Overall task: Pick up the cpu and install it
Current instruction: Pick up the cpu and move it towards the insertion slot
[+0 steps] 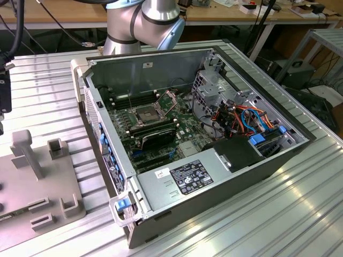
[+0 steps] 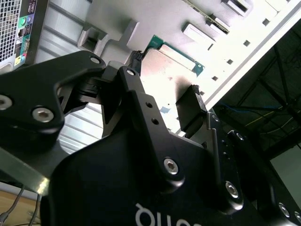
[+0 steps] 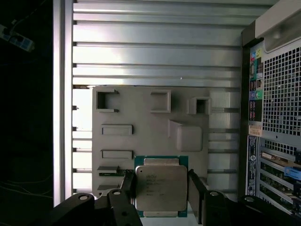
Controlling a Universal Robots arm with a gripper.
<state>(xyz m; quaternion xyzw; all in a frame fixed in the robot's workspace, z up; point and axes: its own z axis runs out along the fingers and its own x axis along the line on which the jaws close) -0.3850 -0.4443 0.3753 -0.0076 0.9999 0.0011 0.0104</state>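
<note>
Held by the gripper (image 3: 162, 180): the cpu (image 3: 161, 190), silver top up.
Jaws set to chip width, one finger (image 3: 195, 187) against each of two opposite edges; over the grey fixture plate (image 3: 150, 117), at the edge opposite its row of square pockets; lifted clear. Under the plate, ribbed aluminium table (image 1: 241, 225); alongside, opened computer case (image 1: 214, 176) with bare socket (image 1: 146, 113); wooden workbench (image 1: 53, 10) behind.

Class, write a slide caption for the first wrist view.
End effector straddling the cpu above the grey fixture plate beside the computer case.
</note>
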